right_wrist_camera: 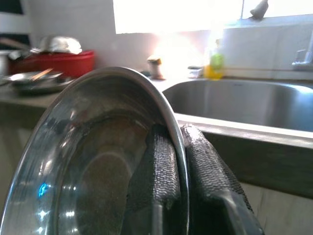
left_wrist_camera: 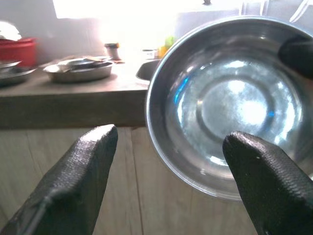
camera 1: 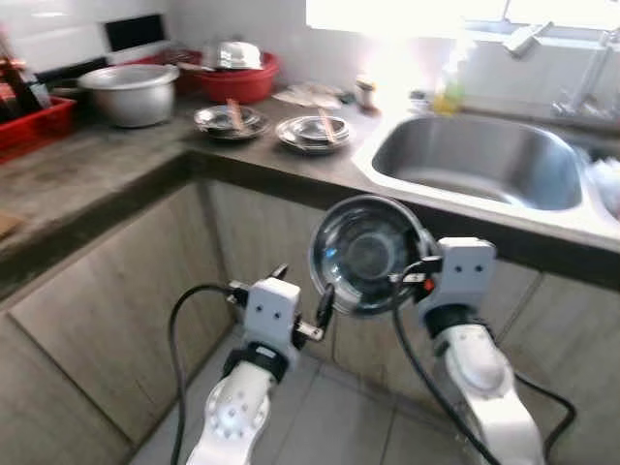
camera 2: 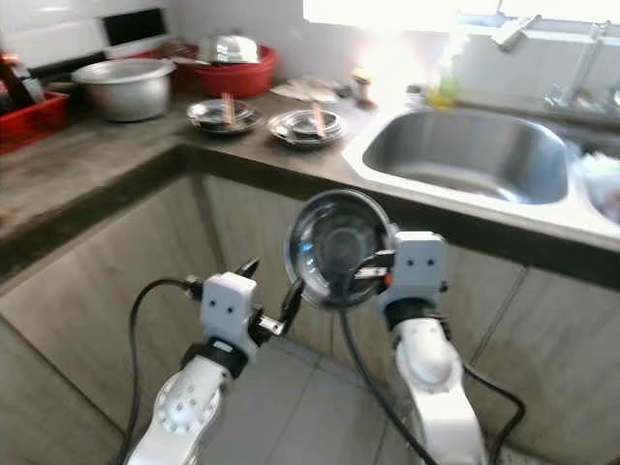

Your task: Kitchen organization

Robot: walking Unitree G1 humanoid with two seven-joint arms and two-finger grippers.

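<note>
Here, label by label, was the kitchen scene from the head camera.

Steel bowl: a shiny steel bowl [camera 1: 366, 256] sat in the centre of the frame, tipped on edge with its hollow facing the camera, held in the air in front of the cabinet doors and below the counter edge.

Right pincer: the right pincer [right_wrist_camera: 177, 161] was clamped on the bowl's rim, one black finger inside the bowl and one behind it, at the bowl's right side.

Left pincer: the left pincer [left_wrist_camera: 168, 161] was spread wide, holding nothing; its two black fingers [left_wrist_camera: 80, 171] pointed toward the bowl's hollow, one fingertip near the bowl's lower left edge.

Counter: a dark, L-shaped counter [camera 1: 116, 160] ran across the upper half of the frame.

Sink: a steel sink [camera 1: 481, 160] was set into the counter at upper right, with a tap [camera 1: 581, 82] behind it and a yellow-green bottle [camera 1: 449, 89] at its back left corner.

Plates: two steel plates [camera 1: 315, 131] lay side by side on the counter at upper centre, each with something thin resting across it.

Pot: a large metal pot [camera 1: 131, 92] stood at upper left.

Red basin: a red basin [camera 1: 237, 77] holding metal dishes stood behind the plates.

Red tray: a red tray [camera 1: 34, 121] sat at the far left edge.

Floor: grey tiles [camera 1: 329, 417] showed at the bottom between the arms.
</note>
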